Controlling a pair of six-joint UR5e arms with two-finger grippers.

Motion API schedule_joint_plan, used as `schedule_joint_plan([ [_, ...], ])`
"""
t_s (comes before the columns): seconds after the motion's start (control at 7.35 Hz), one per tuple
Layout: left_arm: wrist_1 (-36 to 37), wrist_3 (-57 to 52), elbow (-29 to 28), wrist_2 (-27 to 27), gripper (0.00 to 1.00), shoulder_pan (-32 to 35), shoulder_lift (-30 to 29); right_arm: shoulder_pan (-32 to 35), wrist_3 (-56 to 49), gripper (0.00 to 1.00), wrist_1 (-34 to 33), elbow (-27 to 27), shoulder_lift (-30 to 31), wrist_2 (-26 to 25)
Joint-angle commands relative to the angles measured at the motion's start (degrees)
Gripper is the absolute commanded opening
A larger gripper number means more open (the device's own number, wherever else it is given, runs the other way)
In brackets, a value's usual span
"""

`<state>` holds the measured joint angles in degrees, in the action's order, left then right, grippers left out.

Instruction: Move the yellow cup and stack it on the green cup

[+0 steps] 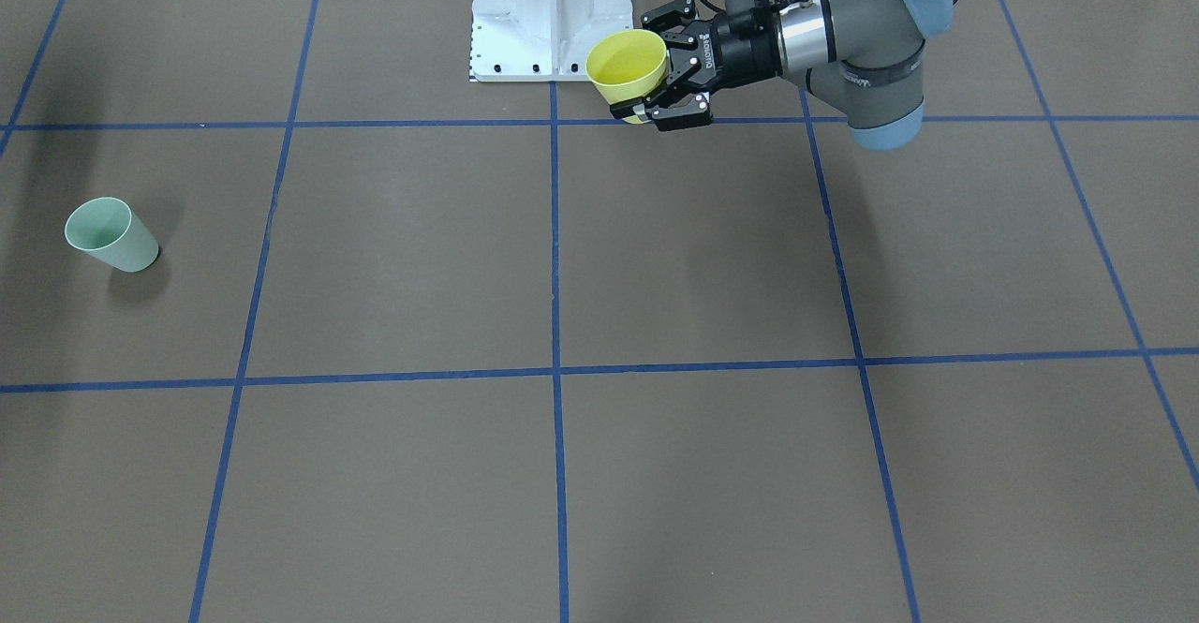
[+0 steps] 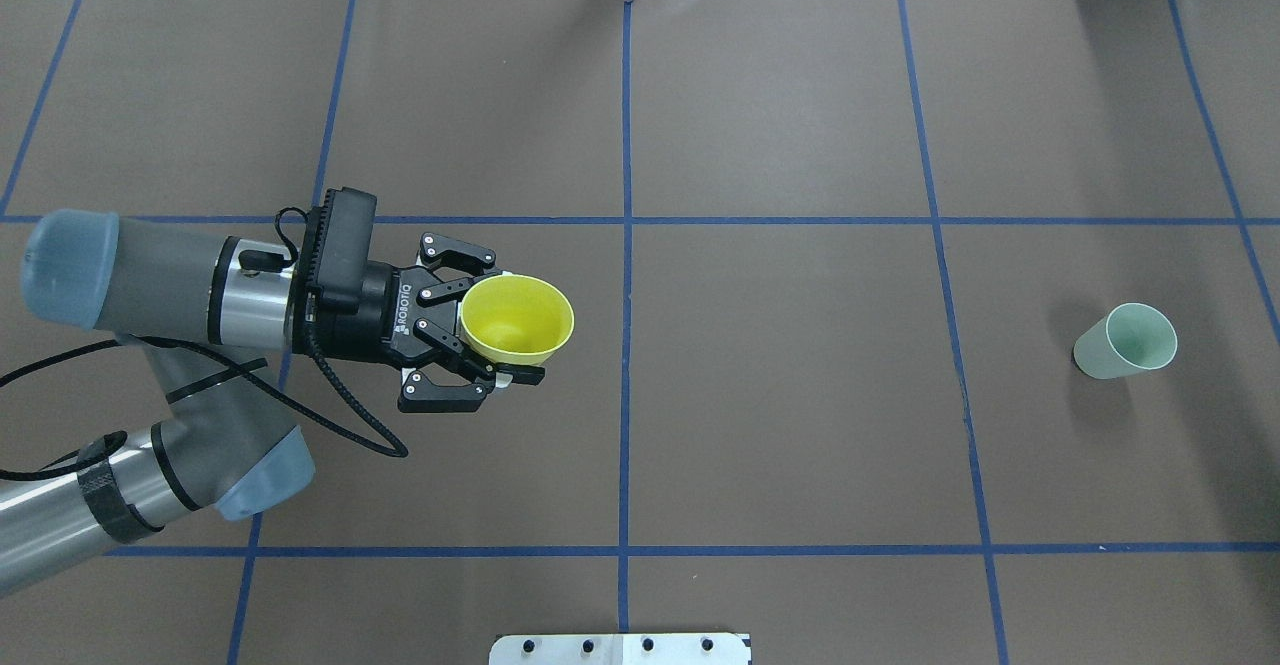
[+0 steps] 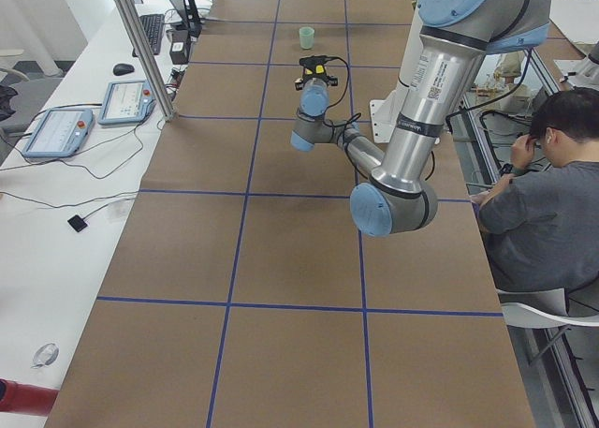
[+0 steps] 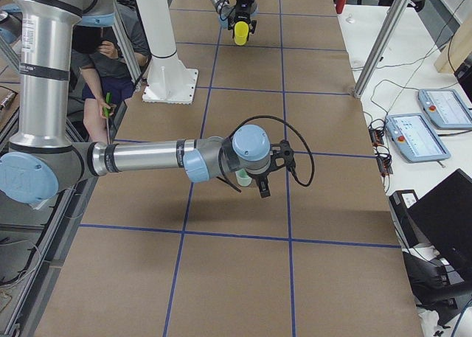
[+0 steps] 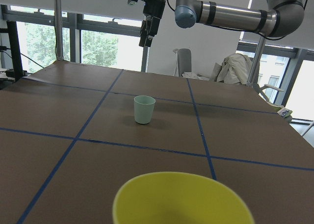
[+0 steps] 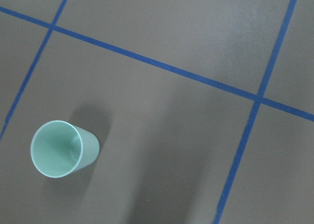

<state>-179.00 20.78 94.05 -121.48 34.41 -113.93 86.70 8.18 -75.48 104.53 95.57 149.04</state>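
Observation:
The yellow cup point(image 2: 517, 320) is upright and held off the table in my left gripper point(image 2: 510, 317), whose fingers are shut on its wall; it also shows in the front-facing view point(image 1: 626, 66) and at the bottom of the left wrist view point(image 5: 181, 199). The green cup point(image 2: 1125, 341) stands upright and alone on the brown mat at the far right, well apart from the yellow cup. The right wrist view looks down on the green cup point(image 6: 64, 148). My right gripper point(image 5: 146, 37) hangs high above the table behind the green cup point(image 5: 144, 109); I cannot tell whether it is open or shut.
The brown mat point(image 2: 780, 395) carries a blue tape grid. The white robot base plate point(image 1: 551, 14) sits at the table's near edge. Teach pendants point(image 4: 435, 108) and cables lie beyond the mat. A seated person point(image 3: 543, 194) is beside the table.

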Motion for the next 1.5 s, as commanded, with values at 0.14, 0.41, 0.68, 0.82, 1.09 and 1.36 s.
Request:
schedule_joint_plan([
  [0.14, 0.8, 0.4, -1.4, 2.9, 0.00, -0.5, -1.0, -8.7, 26.3, 1.00, 0.0, 7.4, -8.5, 0.5],
  [0.41, 1.1, 0.4, -1.5, 3.0, 0.00, -0.6, -1.0, -16.0, 40.5, 1.00, -0.1, 11.6, -14.0, -1.0],
  [0.68, 1.1, 0.4, -2.2, 3.3, 0.00, -0.7, -1.1, -25.7, 54.1, 1.00, 0.0, 12.9, -21.4, -8.3],
  [0.82, 1.2, 0.4, -2.4, 3.3, 0.00, -0.7, -1.3, -31.8, 60.2, 1.00, -0.1, 13.1, -25.4, -13.2],
  [1.09, 1.1, 0.3, -3.0, 3.3, 0.00, -0.7, -1.9, -40.4, 66.2, 1.00, -0.5, 13.1, -30.2, -20.0],
  [1.36, 1.1, 0.2, -3.0, 3.4, 0.00, -0.7, -2.2, -45.4, 71.4, 0.98, -5.5, 12.7, -35.2, -21.9],
])
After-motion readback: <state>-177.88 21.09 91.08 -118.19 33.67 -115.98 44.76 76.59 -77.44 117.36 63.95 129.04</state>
